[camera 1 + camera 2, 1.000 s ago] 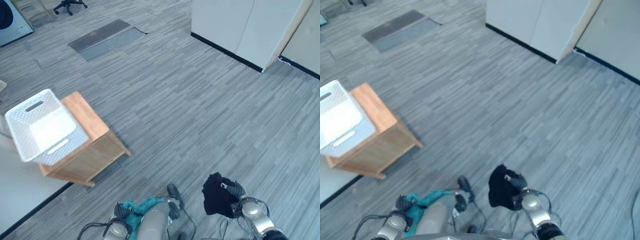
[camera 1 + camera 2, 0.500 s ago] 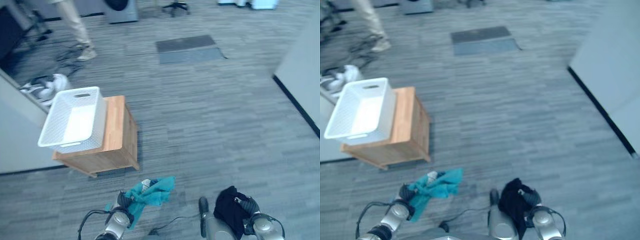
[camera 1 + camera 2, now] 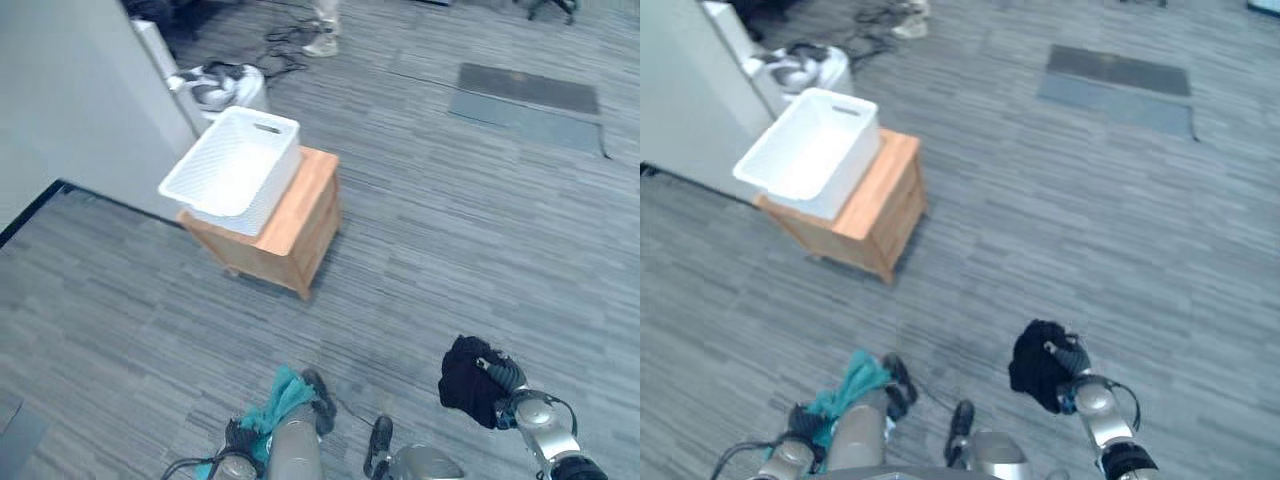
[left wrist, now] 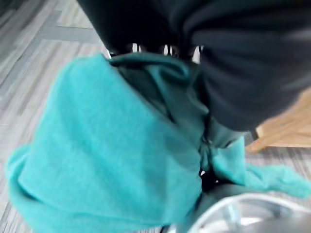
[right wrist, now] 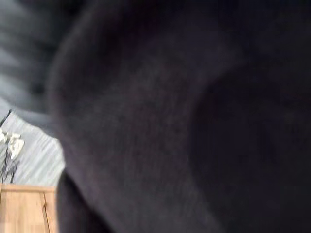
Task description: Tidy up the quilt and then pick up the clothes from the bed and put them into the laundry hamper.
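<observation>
Now the whole view is turning compared with one second ago, so it is the camera that is moving and not the things: the white laundry hamper [image 3: 235,170], which was at the left edge of the frame before, is now sitting in the upper left-centre, on top of the small wooden cabinet [image 3: 285,235]. Both garments are staying in the hands during this turn. The right hand [image 3: 503,382], at the lower right of the frame, is clenching the black garment [image 3: 466,378], which is hanging as a dark bundle over the grey floor [image 3: 450,230]. The left hand [image 3: 240,440], at the bottom edge a little left of centre, is gripping the teal garment [image 3: 275,402]; in the left wrist view this cloth [image 4: 112,145] is bunching close around the hand. A person's shoe [image 3: 322,44] is showing at the top of the frame, beside a white bin [image 3: 215,85] on the floor. I judge that the robot is carrying the clothes toward the hamper, which is still well apart from both hands, so the walk is not finished and the dropping step is not yet done.
</observation>
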You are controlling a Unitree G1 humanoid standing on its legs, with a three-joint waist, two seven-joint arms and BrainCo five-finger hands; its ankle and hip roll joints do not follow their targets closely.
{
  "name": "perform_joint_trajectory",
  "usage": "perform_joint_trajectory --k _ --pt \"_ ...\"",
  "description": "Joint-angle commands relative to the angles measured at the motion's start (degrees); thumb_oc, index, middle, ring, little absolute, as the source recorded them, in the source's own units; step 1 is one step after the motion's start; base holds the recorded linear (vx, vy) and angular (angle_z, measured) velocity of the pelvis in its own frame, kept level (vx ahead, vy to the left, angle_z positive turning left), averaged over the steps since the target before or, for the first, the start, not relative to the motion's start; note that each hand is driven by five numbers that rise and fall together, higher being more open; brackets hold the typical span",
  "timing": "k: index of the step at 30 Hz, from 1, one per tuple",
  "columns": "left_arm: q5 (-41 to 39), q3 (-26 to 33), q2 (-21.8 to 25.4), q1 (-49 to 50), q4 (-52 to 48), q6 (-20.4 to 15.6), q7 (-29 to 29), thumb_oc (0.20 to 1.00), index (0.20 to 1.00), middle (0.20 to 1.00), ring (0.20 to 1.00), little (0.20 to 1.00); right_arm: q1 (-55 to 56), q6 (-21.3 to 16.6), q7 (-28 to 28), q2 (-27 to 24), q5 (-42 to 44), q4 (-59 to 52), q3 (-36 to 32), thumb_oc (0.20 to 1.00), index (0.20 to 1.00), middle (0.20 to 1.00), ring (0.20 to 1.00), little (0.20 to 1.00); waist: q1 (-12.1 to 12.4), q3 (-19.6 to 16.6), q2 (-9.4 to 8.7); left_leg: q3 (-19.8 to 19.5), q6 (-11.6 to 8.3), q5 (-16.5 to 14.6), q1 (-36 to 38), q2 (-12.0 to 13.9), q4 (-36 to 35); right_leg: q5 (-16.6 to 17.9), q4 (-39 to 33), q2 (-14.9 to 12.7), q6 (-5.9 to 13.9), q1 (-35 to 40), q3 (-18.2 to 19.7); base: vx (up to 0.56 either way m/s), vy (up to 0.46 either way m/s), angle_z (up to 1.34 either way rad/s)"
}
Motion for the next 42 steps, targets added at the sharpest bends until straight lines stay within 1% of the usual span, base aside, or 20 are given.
perform_joint_trajectory --k 1,3,6,10,12,14,17,18,21,23,25,26,28,29,30,34,36,37,38,42 --pt "0.70 -2.26 1.48 0.63 3.13 0.56 -0.56 0.200 0.200 0.200 0.200 0.200 1.02 -2.25 -0.13 -0.53 0.57 -2.91 -2.87 0.200 0.200 0.200 0.200 0.200 0.89 -4.92 -0.74 -5.20 2.25 -1.61 8.61 -4.60 -4.25 -7.04 15.83 -12.00 9.96 3.31 4.91 0.47 0.190 0.25" --pt "1.66 -3.02 2.12 -0.03 3.43 1.14 -0.76 0.200 0.200 0.200 0.200 0.200 1.13 -2.01 -0.68 1.40 1.19 -3.61 -3.43 0.200 0.200 0.200 0.200 0.200 -1.83 -3.43 0.09 -6.62 5.13 -4.00 15.80 -7.82 -8.53 0.25 35.50 -14.23 12.56 -3.43 7.14 0.42 0.226 0.80" --pt "2.15 -3.52 2.96 -0.52 3.03 1.29 -0.35 0.200 0.200 0.200 0.200 0.200 0.87 -2.15 -1.04 1.99 1.52 -4.09 -3.62 0.200 0.200 0.200 0.200 0.200 -3.31 -1.94 0.95 -8.62 5.88 -4.17 20.28 -7.87 -11.94 1.03 45.74 -14.31 13.14 -10.88 11.15 0.27 0.068 0.83" --pt "2.00 -4.25 4.78 -1.81 0.95 0.60 0.17 0.200 0.200 0.200 0.200 0.200 1.50 -2.02 -1.52 1.67 2.67 -3.60 -4.86 0.200 0.200 0.200 0.200 0.200 -4.29 -1.03 1.72 -11.63 4.06 -3.22 22.22 -5.66 -12.97 -0.68 32.90 -15.61 10.60 -13.50 11.52 0.31 -0.189 0.76" --pt "1.95 -4.35 5.52 -2.45 -0.40 0.05 0.67 0.200 0.200 0.200 0.200 0.200 2.01 -2.04 -2.02 1.57 3.60 -3.33 -5.95 0.200 0.200 0.200 0.200 0.200 -4.56 -1.27 1.34 -14.40 2.05 -4.06 23.06 -4.73 -13.43 0.24 18.56 -17.85 10.74 -12.90 13.06 0.41 -0.419 0.74" --pt "1.94 -3.31 6.48 -3.41 -0.14 -0.42 1.50 0.200 0.200 0.200 0.200 0.200 3.09 -1.96 -2.82 2.52 5.40 -2.02 -8.20 0.200 0.200 0.200 0.200 0.200 -5.94 -1.71 0.75 -19.42 -0.89 -5.51 24.90 -2.22 -14.46 6.26 5.07 -20.90 13.35 -14.87 23.29 0.43 -0.509 0.80" --pt "2.24 -2.89 7.16 -3.49 0.60 -0.62 1.97 0.200 0.200 0.200 0.200 0.200 3.78 -2.26 -2.94 2.84 5.47 -1.96 -8.24 0.200 0.200 0.200 0.200 0.200 -6.23 -1.61 0.48 -20.76 -2.45 -6.12 26.59 -0.19 -14.49 7.81 3.51 -21.57 14.37 -15.70 26.63 0.30 -0.384 0.93" --pt "2.49 -2.59 7.81 -2.61 1.72 -0.80 1.41 0.200 0.200 0.200 0.200 0.200 4.87 -2.24 -2.17 3.26 5.42 -1.14 -8.50 0.200 0.200 0.200 0.200 0.200 -6.21 -2.39 -0.87 -21.40 -3.61 -6.29 27.87 0.91 -14.00 5.50 4.83 -20.17 15.06 -14.20 27.43 0.33 -0.457 0.49" --pt "1.55 -1.38 7.39 -1.53 3.03 -0.83 1.80 0.200 0.200 0.200 0.200 0.200 4.37 -2.53 -1.73 2.32 4.65 -1.52 -7.25 0.200 0.200 0.200 0.200 0.200 -6.49 -3.03 -0.33 -22.13 -4.98 -3.69 27.61 4.52 -14.02 5.11 7.42 -17.35 14.86 -14.98 27.97 0.25 -0.492 0.81" --pt "-0.78 0.06 5.63 -0.36 2.57 -1.23 2.48 0.200 0.200 0.200 0.200 0.200 4.64 -3.33 -1.40 -0.18 3.08 -4.84 -6.62 0.200 0.200 0.200 0.200 0.200 -6.65 -3.14 0.98 -19.22 -4.64 2.00 24.17 7.45 -9.38 2.63 7.27 -15.74 12.10 -11.92 23.22 0.15 -0.354 0.33" --pt "-1.00 0.07 5.42 -0.30 1.82 -1.15 2.47 0.200 0.200 0.200 0.200 0.200 4.65 -3.42 -1.64 -0.91 2.62 -5.81 -6.73 0.200 0.200 0.200 0.200 0.200 -6.93 -3.46 1.17 -15.39 -4.02 3.17 22.64 8.10 -7.15 1.75 7.25 -15.66 11.13 -10.85 20.98 0.07 -0.251 0.84" --pt "-0.82 0.08 5.45 -0.22 0.96 -1.19 2.55 0.200 0.200 0.200 0.200 0.200 4.45 -3.54 -2.01 -2.05 2.07 -7.06 -6.88 0.200 0.200 0.200 0.200 0.200 -7.25 -3.30 1.05 -10.94 -3.61 2.30 22.32 7.81 -5.27 0.83 6.98 -15.79 10.58 -9.05 18.57 0.08 -0.233 1.51" --pt "-0.39 0.04 5.54 -0.05 -0.31 -1.23 2.39 0.200 0.200 0.200 0.200 0.200 3.93 -3.42 -2.10 -3.47 1.09 -8.61 -6.74 0.200 0.200 0.200 0.200 0.200 -7.00 -3.14 0.87 -9.79 -2.89 0.03 21.54 5.99 -3.55 0.60 6.56 -15.64 10.19 -8.13 17.68 0.05 -0.180 1.06" --pt "0.17 -0.24 5.50 0.17 -2.50 -1.51 2.44 0.200 0.200 0.200 0.200 0.200 2.15 -3.39 -2.53 -5.60 -1.02 -11.75 -6.48 0.200 0.200 0.200 0.200 0.200 -5.61 -2.97 0.32 -13.01 -1.46 -4.91 16.64 -0.84 -0.90 0.33 5.87 -15.20 9.63 -7.31 16.29 0.06 -0.213 0.35" --pt "0.06 -0.38 5.15 0.53 -4.56 -2.06 2.19 0.200 0.200 0.200 0.200 0.200 0.86 -3.62 -2.97 -7.55 -2.65 -14.00 -7.49 0.200 0.200 0.200 0.200 0.200 -5.07 -3.36 0.43 -12.10 -1.16 -5.16 15.21 -4.57 -3.29 -0.02 5.23 -14.08 9.88 -5.68 13.35 0.06 -0.215 0.34" --pt "-0.68 -0.66 5.28 1.38 -6.75 -2.30 2.06 0.200 0.200 0.200 0.200 0.200 -0.35 -4.15 -3.44 -9.33 -3.08 -17.37 -8.40 0.200 0.200 0.200 0.200 0.200 -5.15 -3.68 1.68 -9.01 -0.32 -4.07 18.11 -4.59 -8.76 -0.76 6.98 -13.11 10.58 -5.63 11.48 0.10 0.054 0.54" --pt "-0.71 -0.46 6.24 1.41 -6.58 -2.20 1.55 0.200 0.200 0.200 0.200 0.200 -0.70 -4.23 -3.99 -9.38 -3.53 -18.67 -9.71 0.200 0.200 0.200 0.200 0.200 -4.80 -3.85 0.86 -12.16 0.85 -3.81 19.63 -5.59 -11.09 -1.60 14.75 -13.62 11.15 -6.41 8.93 0.11 0.058 0.41" --pt "-0.71 -0.46 6.24 1.41 -6.58 -2.20 1.55 0.200 0.200 0.200 0.200 0.200 -0.70 -4.23 -3.99 -9.38 -3.53 -18.67 -9.71 0.200 0.200 0.200 0.200 0.200 -4.81 -3.85 0.85 -12.17 0.85 -3.81 19.62 -5.60 -11.10 -1.61 14.76 -13.63 11.16 -6.41 8.92 0.10 0.128 0.78" --pt "-1.51 -0.20 7.94 1.45 -7.31 -2.15 1.53 0.200 0.200 0.200 0.200 0.200 -5.02 -4.17 -4.84 -11.59 -3.59 -19.26 -9.66 0.200 0.200 0.200 0.200 0.200 -4.99 -2.38 0.09 -13.09 2.69 -3.75 23.72 -6.46 -15.50 3.60 30.17 -15.16 14.11 -12.21 10.45 0.10 0.129 0.61" --pt "-1.44 -0.44 9.35 0.93 -7.88 -2.79 1.73 0.200 0.200 0.200 0.200 0.200 -8.39 -4.49 -5.87 -15.01 -3.32 -18.55 -10.49 0.200 0.200 0.200 0.200 0.200 -4.62 -1.19 0.18 -14.69 2.38 -3.95 25.73 -5.72 -16.67 2.85 35.28 -14.00 14.39 -16.24 13.20 0.08 0.036 0.28"
